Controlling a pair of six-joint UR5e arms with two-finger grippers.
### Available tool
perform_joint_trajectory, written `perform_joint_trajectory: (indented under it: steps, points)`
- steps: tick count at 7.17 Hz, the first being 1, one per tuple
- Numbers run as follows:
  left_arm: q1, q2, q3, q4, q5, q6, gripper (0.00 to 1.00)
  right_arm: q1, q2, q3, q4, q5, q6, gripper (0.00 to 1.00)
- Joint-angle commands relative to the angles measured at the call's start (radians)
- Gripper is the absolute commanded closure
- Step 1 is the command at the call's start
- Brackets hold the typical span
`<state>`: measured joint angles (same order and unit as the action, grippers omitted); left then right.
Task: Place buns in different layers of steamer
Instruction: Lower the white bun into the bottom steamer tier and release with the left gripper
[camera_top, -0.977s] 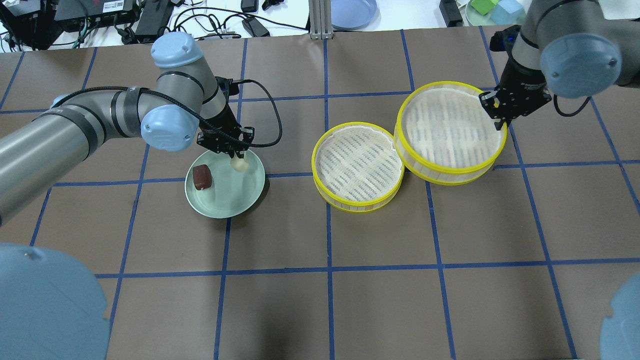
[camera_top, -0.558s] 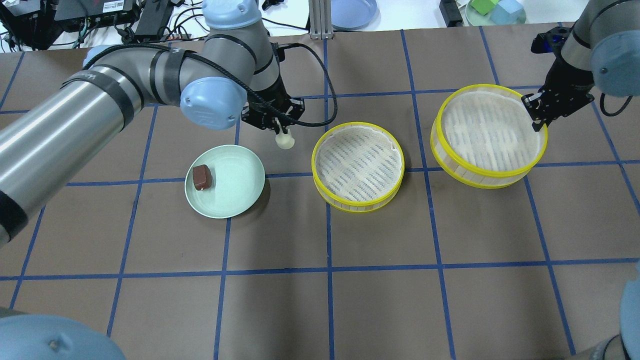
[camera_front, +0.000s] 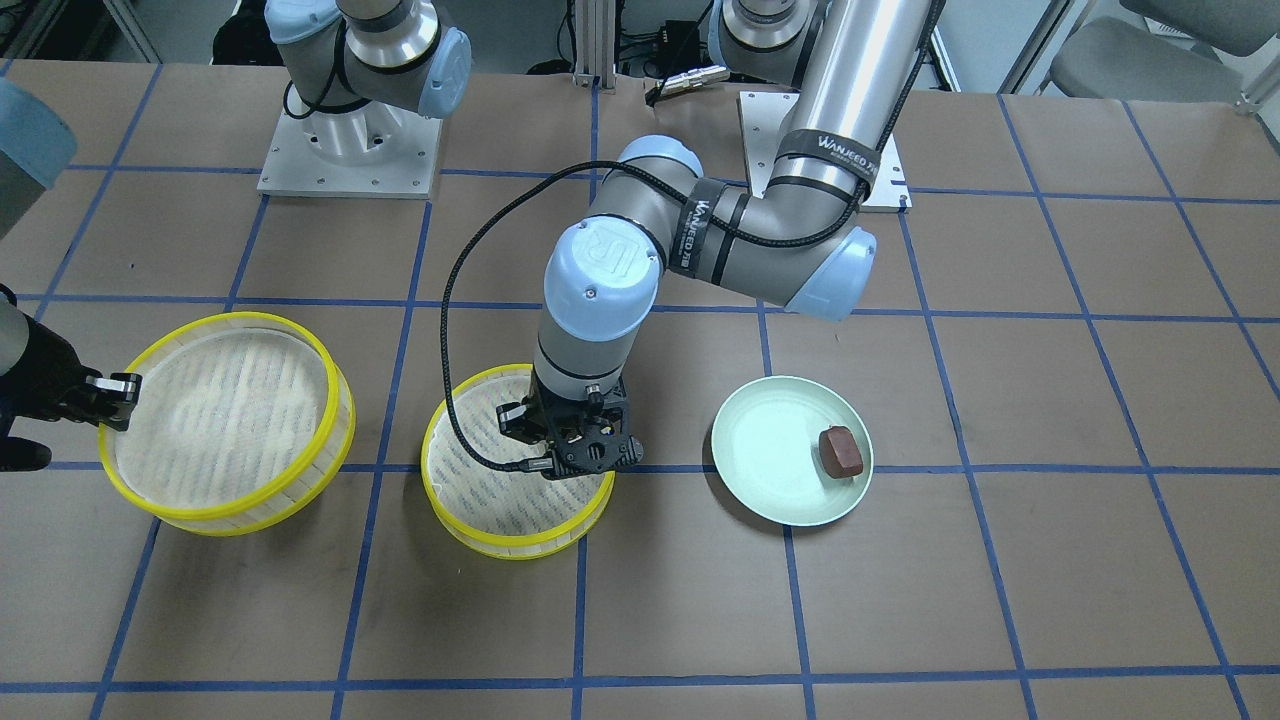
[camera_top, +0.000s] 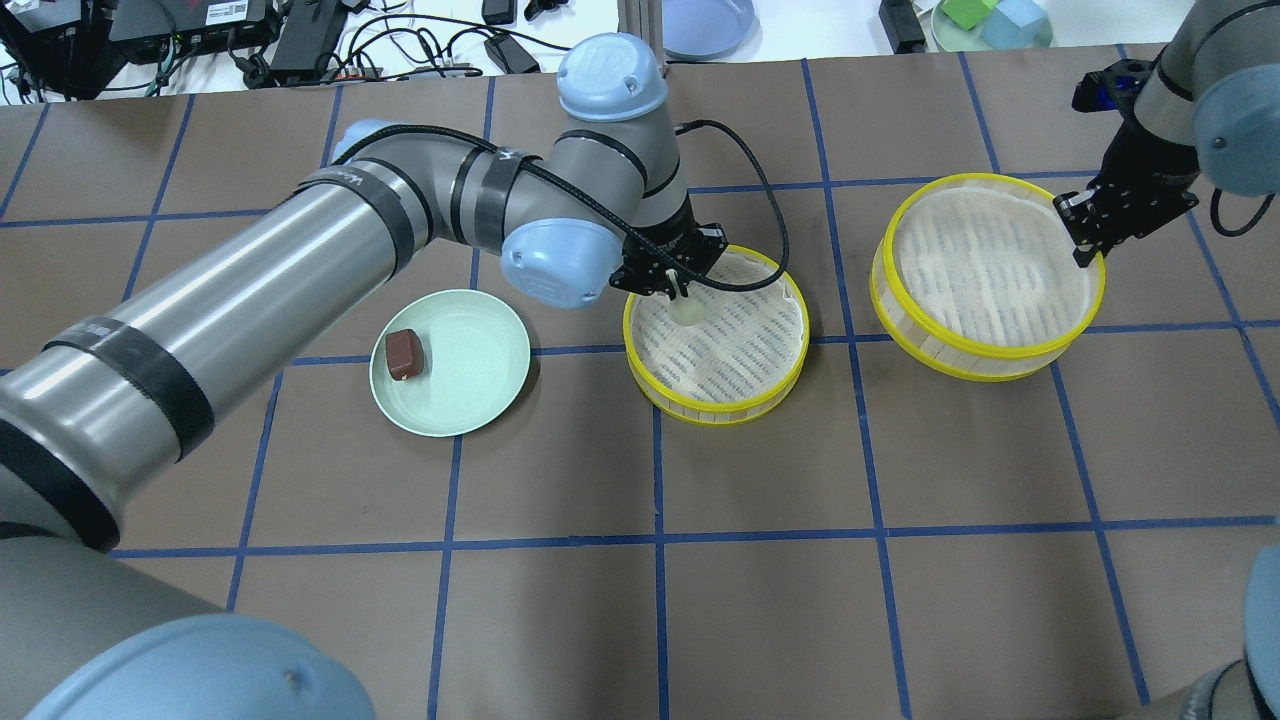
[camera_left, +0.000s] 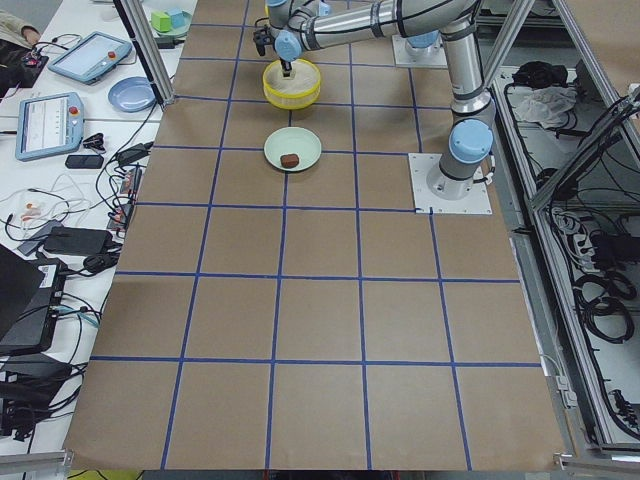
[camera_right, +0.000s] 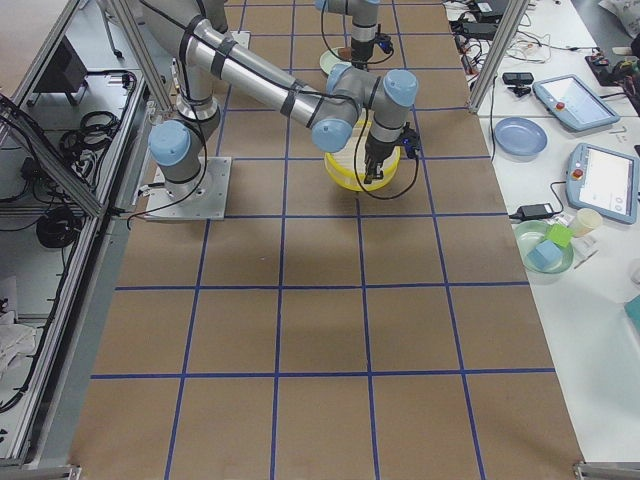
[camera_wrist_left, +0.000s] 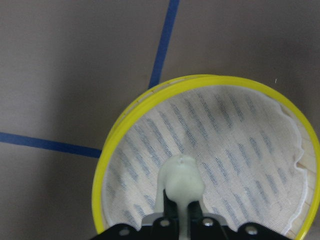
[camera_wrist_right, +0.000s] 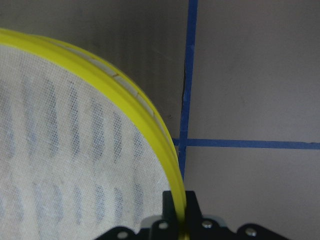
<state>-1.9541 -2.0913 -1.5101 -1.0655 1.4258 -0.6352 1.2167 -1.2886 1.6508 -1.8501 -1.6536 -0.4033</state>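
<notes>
My left gripper (camera_top: 683, 296) is shut on the cream-white bun (camera_top: 686, 313) and holds it over the left part of the middle steamer tray (camera_top: 745, 345). The left wrist view shows the bun (camera_wrist_left: 182, 182) between the fingers, above the mesh floor (camera_wrist_left: 235, 150). The dark reddish-brown bun (camera_top: 404, 354) lies on the pale green plate (camera_top: 470, 390). My right gripper (camera_top: 1085, 240) is shut on the yellow rim (camera_wrist_right: 167, 170) of the second steamer tray (camera_top: 980, 270), which stands apart to the right. I cannot tell whether that tray is lifted.
A blue plate (camera_top: 705, 25) and a dish of green and blue blocks (camera_top: 990, 20) sit beyond the table's far edge among cables. The brown table surface carries a blue tape grid. The left arm's cable (camera_top: 760, 225) hangs over the middle tray's far rim.
My left gripper carried the cream bun from the green plate rightward to above the middle tray. My right gripper drew the second tray rightward, away from the middle tray.
</notes>
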Motion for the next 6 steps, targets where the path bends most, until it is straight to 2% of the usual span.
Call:
perform_joint_trajectory:
  steps: [1,2,3,6]
  points:
    - [-0.016,-0.039,-0.002,0.016,-0.001,-0.002,0.29,0.0,0.0,0.003,0.002,0.0,0.0,1.0]
    - [-0.016,-0.038,-0.002,0.021,-0.001,-0.003,0.05,0.0,-0.001,0.003,0.003,0.0,0.0,1.0]
    - [-0.016,-0.032,-0.002,0.021,-0.001,-0.006,0.0,0.0,-0.003,0.003,0.005,0.0,0.001,1.0]
    - [-0.017,0.031,-0.002,0.024,0.005,0.002,0.0,0.015,-0.017,0.0,0.015,0.003,0.041,1.0]
